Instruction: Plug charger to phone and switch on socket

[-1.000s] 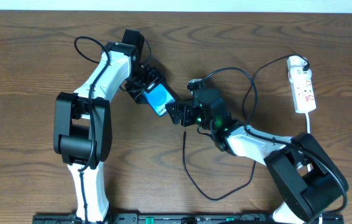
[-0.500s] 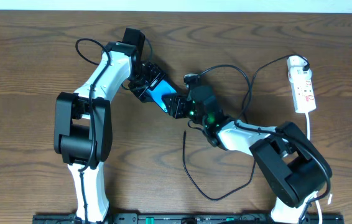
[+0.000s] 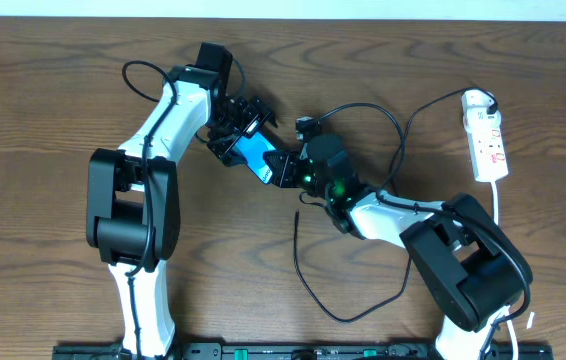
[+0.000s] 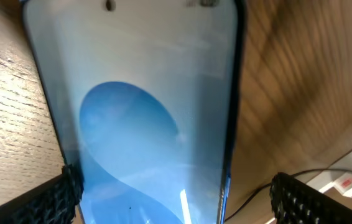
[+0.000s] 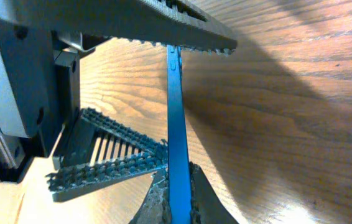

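- The charger [image 3: 303,272] lay loose on the table [image 3: 43,60], with its tip in neither gripper.
- The phone [image 3: 255,152] was pinched at its lower end by the right gripper [image 3: 285,167], which seemed closed on it.
- The left gripper [image 3: 243,125] was spread wide around it.
- The phone would best be laid flat, port toward the tip.
- The socket [image 3: 487,140] lay far right, untouched.

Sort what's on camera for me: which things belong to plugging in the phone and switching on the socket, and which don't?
Job:
slim black-edged blue-screen smartphone
long thin black charger cable
narrow white power strip with red switches

Not the job:
thicker black robot cables
brown wooden table
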Tool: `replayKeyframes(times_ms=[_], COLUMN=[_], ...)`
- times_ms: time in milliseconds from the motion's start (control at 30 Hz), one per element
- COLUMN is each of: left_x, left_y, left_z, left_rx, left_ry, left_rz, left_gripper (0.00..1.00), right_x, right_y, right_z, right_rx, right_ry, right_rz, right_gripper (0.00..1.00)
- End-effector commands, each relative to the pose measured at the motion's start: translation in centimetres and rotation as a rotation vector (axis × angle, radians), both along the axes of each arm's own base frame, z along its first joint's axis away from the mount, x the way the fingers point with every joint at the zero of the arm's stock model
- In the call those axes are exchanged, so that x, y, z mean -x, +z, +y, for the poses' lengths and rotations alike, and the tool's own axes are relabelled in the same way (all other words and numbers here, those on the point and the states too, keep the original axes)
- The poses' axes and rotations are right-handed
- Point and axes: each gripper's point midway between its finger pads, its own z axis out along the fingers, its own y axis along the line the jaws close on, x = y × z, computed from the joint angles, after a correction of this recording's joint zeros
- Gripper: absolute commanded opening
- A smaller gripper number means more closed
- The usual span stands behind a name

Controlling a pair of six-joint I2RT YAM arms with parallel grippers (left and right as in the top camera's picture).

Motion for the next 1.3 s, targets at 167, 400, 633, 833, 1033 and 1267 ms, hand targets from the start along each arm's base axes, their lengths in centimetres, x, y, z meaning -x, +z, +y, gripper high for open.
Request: replayKeyframes(times_ms=[167,400,633,833,1033,1267], left_x=[-1.1,3.0,5.6,8.5,6.0,3.8], left_y=[9.5,10.9,6.4,2.8,6.8,9.2], left_z=[5.3,7.9,4.9,-0.4,-3.5,-3.1], left_rx=[-0.138,-0.257,-0.063,0.081,0.157,0.158], left_ry=[-0.121,-0.230,-0.182,-0.282,-0.283,-0.180], left_rz=[-0.328,-0.427,-0.542,-0.669,-0.905,-1.002], left_gripper=[0.98,0.98,0.98,0.98,0.98,0.99], right_x=[-2.9,-4.1,-3.1,-3.1,-3.1,-4.3], right_y=[3.0,5.9,8.2,8.4,8.6,11.1], right_z=[-4.4,-10.4,-12.7,-15.1,-16.6,-16.7], right_rx=[-0.135,-0.141,-0.147,-0.198,-0.242,-0.327], right_ry=[0.022,-0.072,-0.092,-0.083,-0.090,-0.107], right_rz=[0.034,0.072,0.099,0.136,0.163,0.113], right_gripper=[0.01,0.01,0.01,0.01,0.01,0.01])
